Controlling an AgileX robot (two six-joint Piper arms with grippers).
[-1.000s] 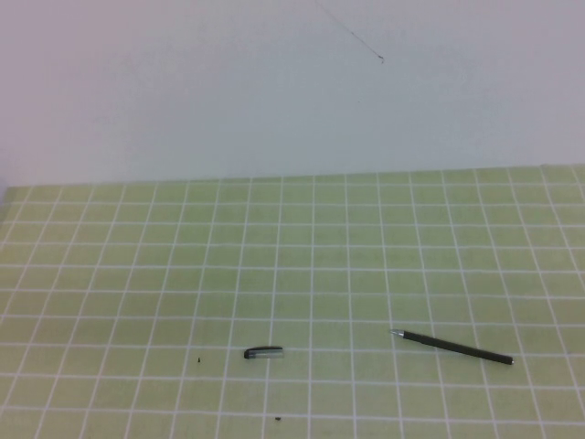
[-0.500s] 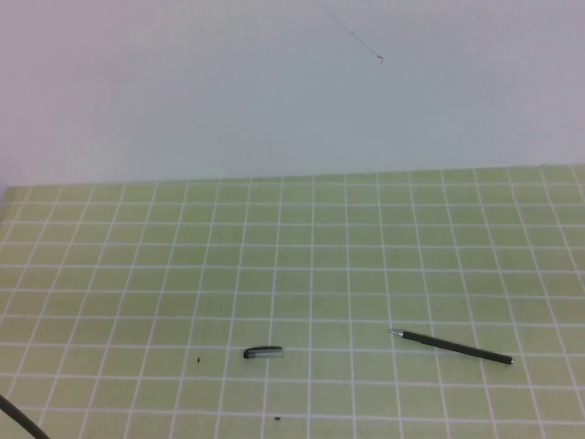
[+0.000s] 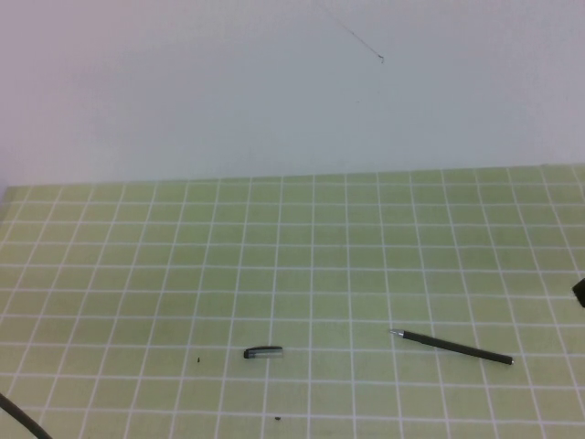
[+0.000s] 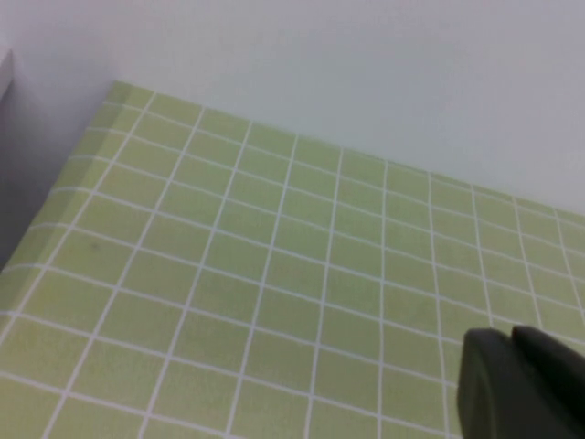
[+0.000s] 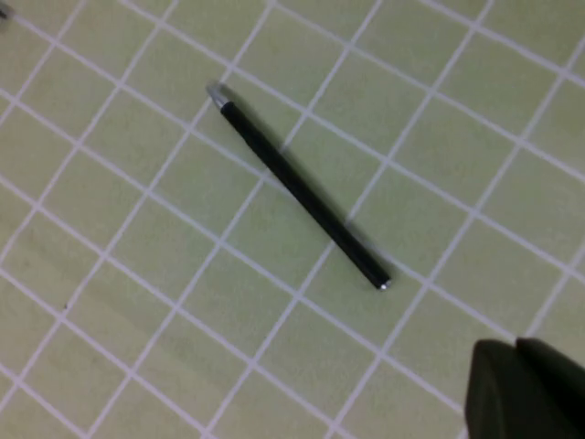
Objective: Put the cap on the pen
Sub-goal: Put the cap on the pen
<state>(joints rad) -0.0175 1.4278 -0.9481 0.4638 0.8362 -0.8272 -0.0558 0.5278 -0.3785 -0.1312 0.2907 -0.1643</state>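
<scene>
— pen (image 3: 452,347) position?
— flat on the green grid tabletop (image 3: 302,265), right of the cap (image 3: 263,352), well apart, uncapped.
— left gripper (image 4: 526,384)?
— above bare grid; jaws: shut.
— right gripper (image 5: 530,389)?
— above the pen; shut.

The high view looks down from a raised spot on the robot's own side across the green gridded counter (image 3: 311,265) to the pale back wall (image 3: 274,91), wide enough to take in both the pen (image 3: 452,347) and the cap (image 3: 263,352). The right wrist view hangs close above the counter, facing almost straight down, and shares the pen (image 5: 299,196) with the high view, the right tool (image 5: 526,389) showing at its corner. The left wrist view sits low, looking obliquely over bare counter toward the wall, the left tool (image 4: 521,384) at its edge.
</scene>
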